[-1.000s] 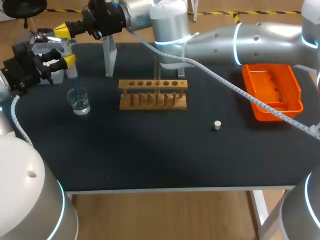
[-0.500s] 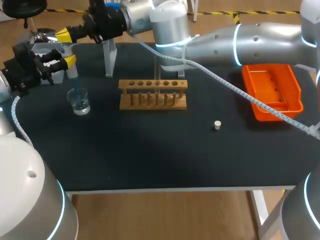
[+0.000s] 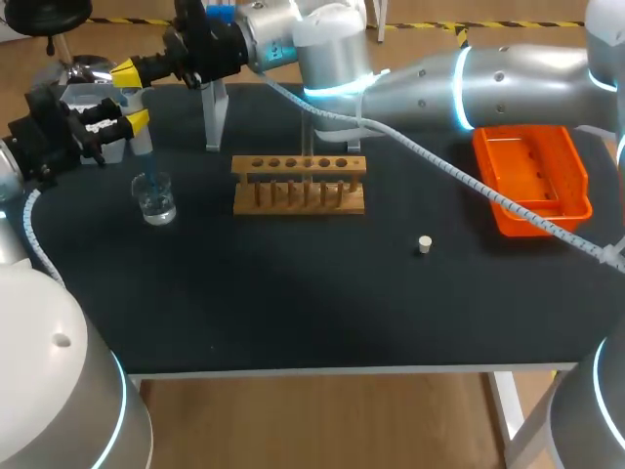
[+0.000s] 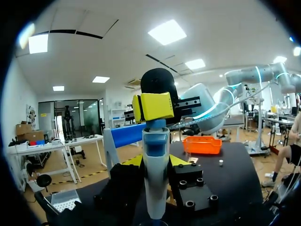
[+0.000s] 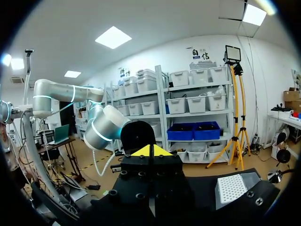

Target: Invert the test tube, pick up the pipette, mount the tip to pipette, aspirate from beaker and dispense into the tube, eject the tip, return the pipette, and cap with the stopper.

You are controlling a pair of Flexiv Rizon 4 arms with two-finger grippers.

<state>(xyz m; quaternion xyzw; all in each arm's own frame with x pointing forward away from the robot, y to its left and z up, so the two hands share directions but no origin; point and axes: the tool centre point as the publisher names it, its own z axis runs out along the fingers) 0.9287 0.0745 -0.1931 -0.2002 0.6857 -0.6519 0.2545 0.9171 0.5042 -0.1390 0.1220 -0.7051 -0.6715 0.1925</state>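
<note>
My left gripper at the table's far left is shut on the white pipette, held upright. Its blue tip dips into the glass beaker. My right arm reaches across the table, and its gripper is shut, pressing down on the pipette's top. In the left wrist view the pipette rises between my fingers, with a yellow tip of the right gripper at its plunger. The wooden tube rack stands mid-table with a clear tube in it. The white stopper lies right of the rack.
An orange tray sits at the right edge. The pipette stand rises behind the rack, to its left. A tip box stands behind my left gripper and also shows as the tip box in the right wrist view.
The right gripper has shifted slightly lower, pressing down on the pipette's top. The left gripper, pipette and beaker have stayed in place.
</note>
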